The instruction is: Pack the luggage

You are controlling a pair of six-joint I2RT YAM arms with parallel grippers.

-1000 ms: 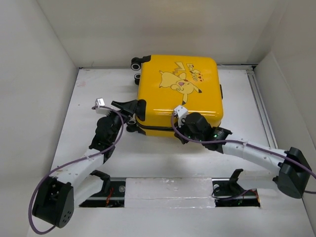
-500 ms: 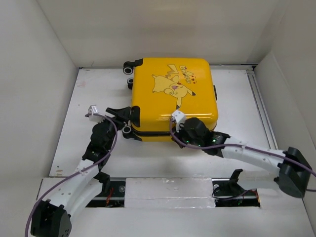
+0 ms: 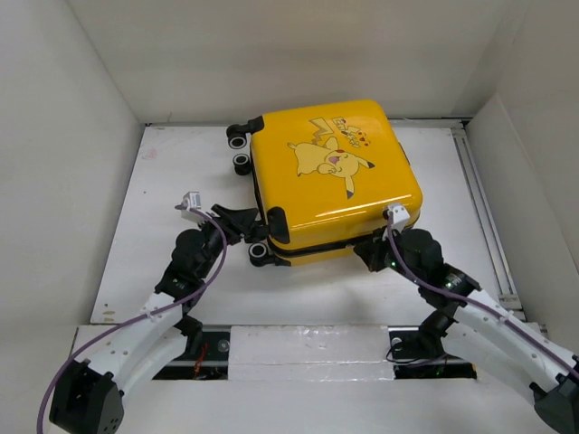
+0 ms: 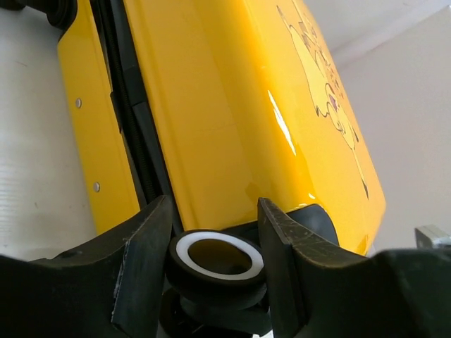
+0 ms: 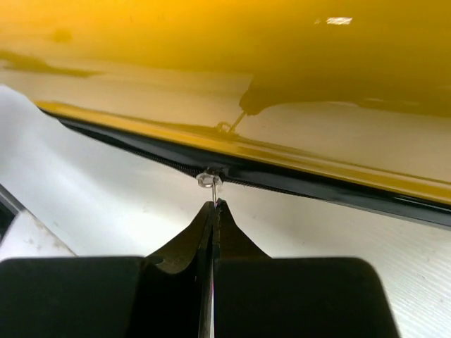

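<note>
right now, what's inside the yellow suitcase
Nothing inside shows. The luggage lies shut, its two yellow shells together along the black zipper trim, so whatever is inside is covered.

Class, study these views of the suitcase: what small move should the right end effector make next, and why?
Probably draw the small metal zipper pull along the black zipper track of the bright-yellow hard-shell suitcase. The right end effector is shut on that pull, and the left end effector is closing on a black white-ringed wheel, seemingly to brace the case.
</note>
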